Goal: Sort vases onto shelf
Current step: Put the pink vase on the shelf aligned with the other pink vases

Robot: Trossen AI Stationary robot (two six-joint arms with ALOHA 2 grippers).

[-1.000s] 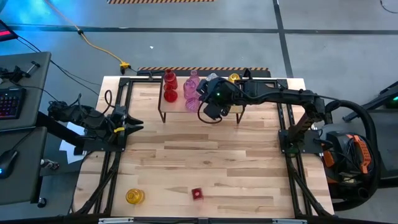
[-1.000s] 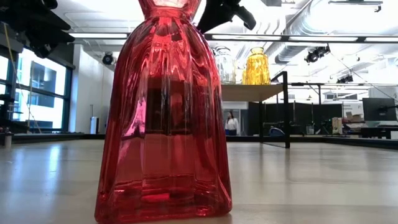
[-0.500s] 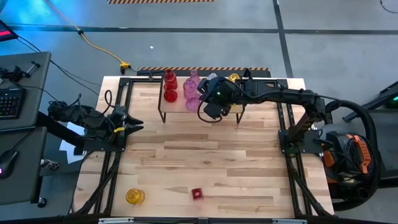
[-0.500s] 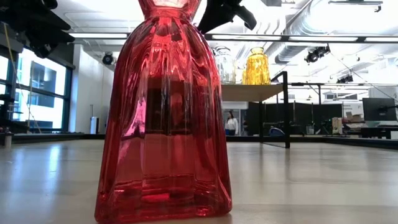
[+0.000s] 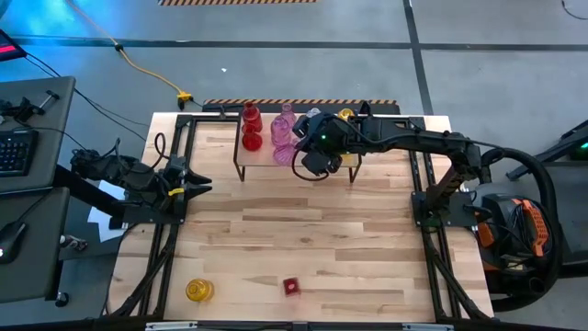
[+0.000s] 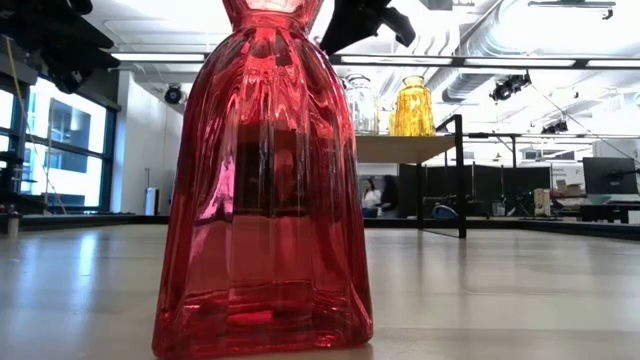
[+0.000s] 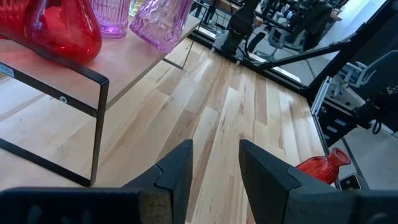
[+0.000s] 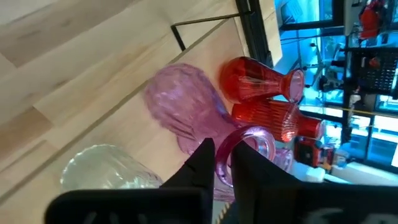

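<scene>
**Vases partly gathered on the shelf, two left on the tabletop**

The shelf [image 5: 299, 158], a light wood plank on thin black legs, is set at the far edge of the tabletop [image 5: 294, 230]. On it, two red vases [image 5: 251, 129] are stood at the left end, with pink vases [image 5: 281, 133] just beside them, then a clear vase [image 8: 102, 168] and a yellow vase [image 6: 412, 106] further right. A pink vase's rim [image 8: 249, 146] is pinched by the right tool [image 8: 222, 158]. A yellow vase [image 5: 198, 291] and a small red vase [image 5: 291, 286] are left upright near the front edge, well apart.
</scene>
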